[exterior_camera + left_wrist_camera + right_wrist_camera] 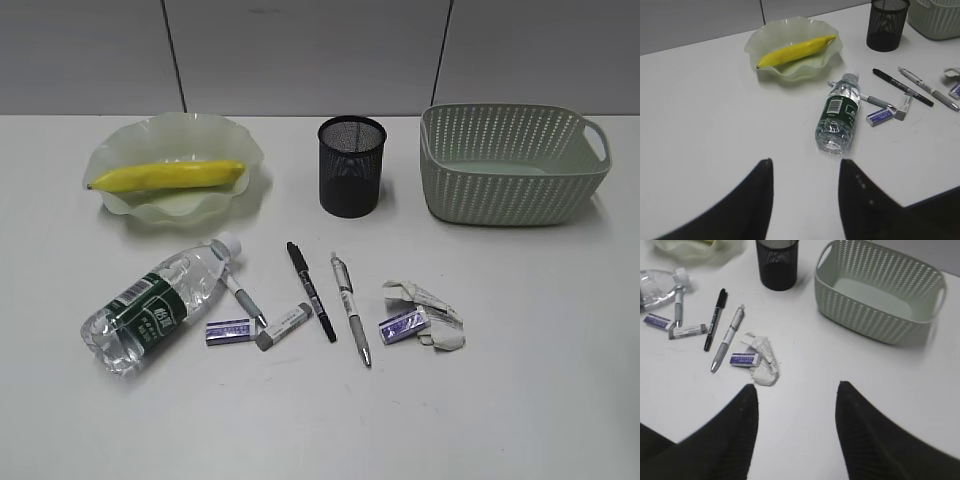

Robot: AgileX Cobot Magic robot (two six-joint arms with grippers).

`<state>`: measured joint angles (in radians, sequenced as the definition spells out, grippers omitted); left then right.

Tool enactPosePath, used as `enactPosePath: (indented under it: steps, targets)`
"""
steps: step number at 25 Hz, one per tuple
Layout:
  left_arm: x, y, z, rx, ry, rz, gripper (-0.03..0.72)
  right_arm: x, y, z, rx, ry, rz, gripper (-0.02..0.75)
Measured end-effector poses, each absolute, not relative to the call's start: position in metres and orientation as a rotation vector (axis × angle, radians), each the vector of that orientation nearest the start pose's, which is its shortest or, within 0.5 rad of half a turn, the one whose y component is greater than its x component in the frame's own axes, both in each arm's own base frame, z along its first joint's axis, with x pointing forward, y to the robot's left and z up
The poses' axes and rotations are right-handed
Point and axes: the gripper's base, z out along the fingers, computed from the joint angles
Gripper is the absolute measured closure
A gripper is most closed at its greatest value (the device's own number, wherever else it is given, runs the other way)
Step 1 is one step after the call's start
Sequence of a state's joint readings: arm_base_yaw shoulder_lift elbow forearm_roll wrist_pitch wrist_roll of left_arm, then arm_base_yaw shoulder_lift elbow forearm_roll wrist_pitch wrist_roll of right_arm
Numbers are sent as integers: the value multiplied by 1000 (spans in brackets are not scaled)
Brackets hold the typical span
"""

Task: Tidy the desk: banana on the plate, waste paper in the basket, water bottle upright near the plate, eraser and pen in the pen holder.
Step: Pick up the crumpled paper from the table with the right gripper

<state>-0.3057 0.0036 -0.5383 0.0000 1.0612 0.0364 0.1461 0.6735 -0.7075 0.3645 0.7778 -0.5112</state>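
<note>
The banana (168, 175) lies in the wavy green plate (118, 145) at the back left. The water bottle (160, 302) lies on its side in front of the plate. Three pens (311, 290) and three erasers (283, 325) lie loose on the white desk (540, 400). The waste paper (432, 312) lies at centre right, touching one eraser (404, 325). The black pen holder (351, 165) and the green basket (512, 165) stand at the back. Neither gripper shows in the exterior view. My left gripper (805, 167) is open high above the desk, well back from the bottle. My right gripper (797, 387) is open high above the desk, well back from the waste paper (762, 362).
A grey panelled wall (300, 50) runs behind the desk. The basket (880, 287) is empty inside. The pen holder (777, 262) stands left of the basket in the right wrist view.
</note>
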Motion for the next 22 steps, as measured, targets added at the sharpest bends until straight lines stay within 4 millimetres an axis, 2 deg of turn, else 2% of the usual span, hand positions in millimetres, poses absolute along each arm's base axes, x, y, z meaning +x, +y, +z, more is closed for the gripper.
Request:
enactPosePath:
  steps: [5,8,10,13,19,22]
  targets:
    - [-10,3,288,342,1977,-172,383,185,85,328,-816,2267,340,332]
    - [-10,3,288,341,1976,-173,384,220,120,314,-964,2345,377,332]
    - [-10,3,288,341,1976,-173,384,242,140,298,-1040,2404,365,333]
    - [-10,3,288,341,1976,-173,384,273,165,264,-1089,2552,345,309]
    - [-10,3,288,341,1976,-173,385,314,188,201,-1099,2763,301,253]
    - [-10,3,288,341,1976,-173,384,328,195,180,-1099,2804,293,250]
